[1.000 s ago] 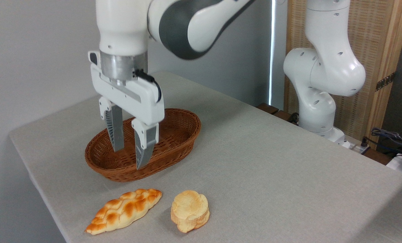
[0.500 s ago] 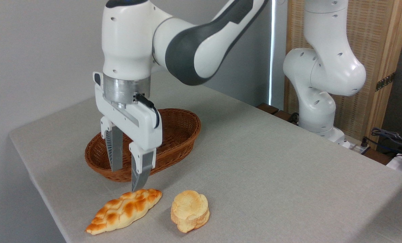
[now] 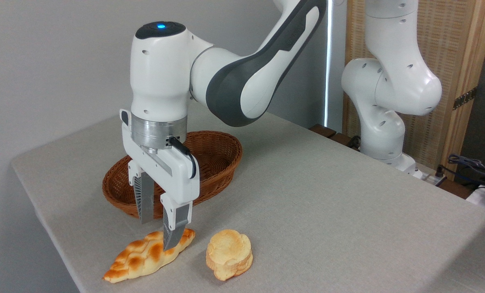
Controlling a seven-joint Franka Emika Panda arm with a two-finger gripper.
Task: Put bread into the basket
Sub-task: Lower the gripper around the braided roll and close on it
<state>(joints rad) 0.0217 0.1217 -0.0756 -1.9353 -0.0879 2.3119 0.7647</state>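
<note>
End effector [image 3: 157, 236] straddles bread [image 3: 146, 257] lying diagonally, lower-left to upper-right

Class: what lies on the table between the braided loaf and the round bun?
Nothing: the camera view shows bare grey table between braided loaf and round bun.

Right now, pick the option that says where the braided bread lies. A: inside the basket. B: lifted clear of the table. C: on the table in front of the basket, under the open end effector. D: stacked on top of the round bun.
C: the braided bread lies flat on the table, this side of the basket, with the open end effector straddling its right end.
</note>
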